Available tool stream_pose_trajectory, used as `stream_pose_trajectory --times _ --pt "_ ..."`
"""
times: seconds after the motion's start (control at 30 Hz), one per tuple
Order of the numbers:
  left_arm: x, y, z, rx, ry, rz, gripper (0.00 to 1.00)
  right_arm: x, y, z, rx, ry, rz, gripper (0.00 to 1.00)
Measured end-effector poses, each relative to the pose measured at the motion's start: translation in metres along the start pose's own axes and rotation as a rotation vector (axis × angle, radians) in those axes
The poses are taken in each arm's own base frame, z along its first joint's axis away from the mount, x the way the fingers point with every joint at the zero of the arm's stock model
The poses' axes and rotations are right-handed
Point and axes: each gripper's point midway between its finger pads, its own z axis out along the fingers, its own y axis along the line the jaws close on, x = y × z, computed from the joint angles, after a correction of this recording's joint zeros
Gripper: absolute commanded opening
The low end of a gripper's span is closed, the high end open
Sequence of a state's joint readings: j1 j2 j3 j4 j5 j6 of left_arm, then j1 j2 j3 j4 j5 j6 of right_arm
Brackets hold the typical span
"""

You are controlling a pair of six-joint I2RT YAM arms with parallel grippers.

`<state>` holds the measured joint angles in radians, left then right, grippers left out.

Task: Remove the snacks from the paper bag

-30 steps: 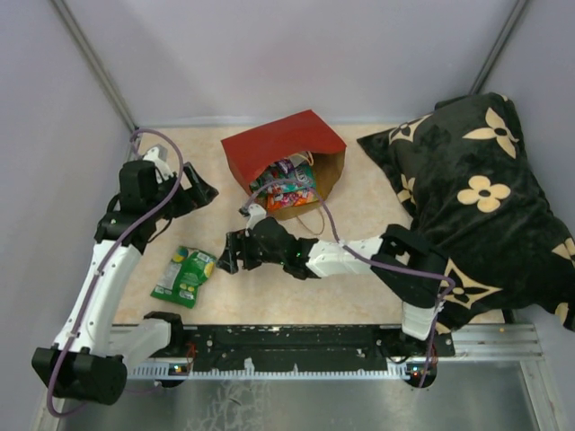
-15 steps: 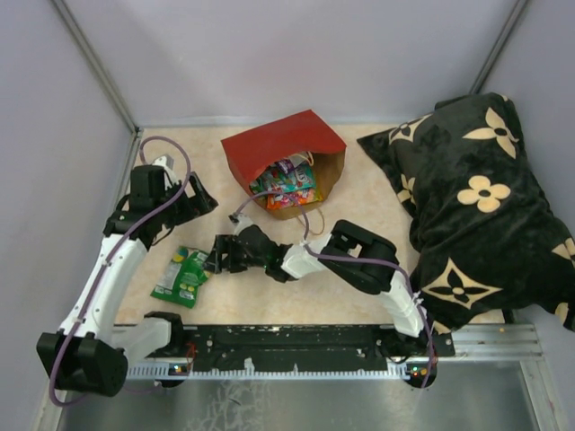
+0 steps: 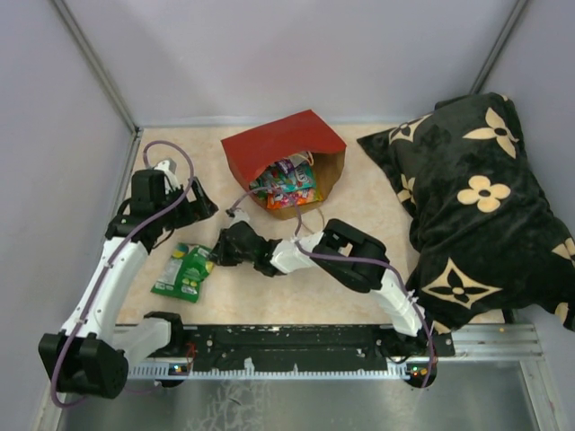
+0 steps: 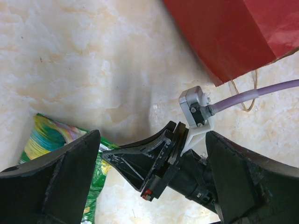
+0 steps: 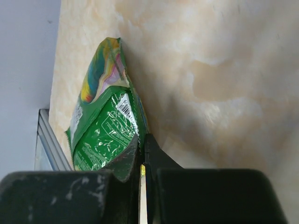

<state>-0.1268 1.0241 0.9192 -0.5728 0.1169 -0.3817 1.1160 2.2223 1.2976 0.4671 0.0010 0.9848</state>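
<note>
The flat green glossy snack packet (image 3: 184, 273) is pinched at its corner by the shut right gripper (image 3: 217, 257); its length runs away leftward; the left gripper (image 3: 203, 205) is held wide open.

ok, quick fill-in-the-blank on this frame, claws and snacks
1. The packet pinched at its edge by the shut right claw is ___ in colour.
2. The left claw holds nothing, and its jaws stand wide ___.
3. The paper bag lies on its side with other snacks ___ it.
Missing: green; open; inside.
</note>
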Motion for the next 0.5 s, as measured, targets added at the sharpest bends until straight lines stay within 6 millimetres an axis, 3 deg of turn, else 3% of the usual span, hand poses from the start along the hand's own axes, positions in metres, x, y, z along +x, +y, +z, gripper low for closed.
stream_pose_trajectory --times 0.17,0.2,0.27,0.3,0.33,0.43,0.5 --pt "0.002 0.006 0.013 -0.002 0.035 -0.019 1.00 -0.033 0.019 0.009 0.004 -0.058 -0.072 0.00" --pt "0.002 0.006 0.013 -0.004 0.032 -0.021 1.00 -0.041 0.020 0.010 0.002 -0.068 -0.086 0.06" --pt "-0.002 0.007 0.014 -0.008 0.018 -0.022 1.00 -0.064 0.024 0.013 -0.004 -0.105 -0.115 0.69" --pt "-0.003 0.008 0.014 -0.010 0.012 -0.022 1.00 -0.076 0.022 0.013 0.000 -0.123 -0.127 0.91" --pt "-0.007 0.007 0.016 -0.007 -0.002 -0.028 1.00 -0.086 0.020 0.013 0.004 -0.136 -0.141 0.98" --pt "-0.013 0.006 0.020 -0.003 -0.021 -0.022 1.00 -0.108 0.001 0.011 0.043 -0.172 -0.195 0.99" --pt "-0.007 0.005 0.025 0.008 0.003 -0.017 0.98 -0.109 -0.016 0.004 0.078 -0.172 -0.218 0.99"
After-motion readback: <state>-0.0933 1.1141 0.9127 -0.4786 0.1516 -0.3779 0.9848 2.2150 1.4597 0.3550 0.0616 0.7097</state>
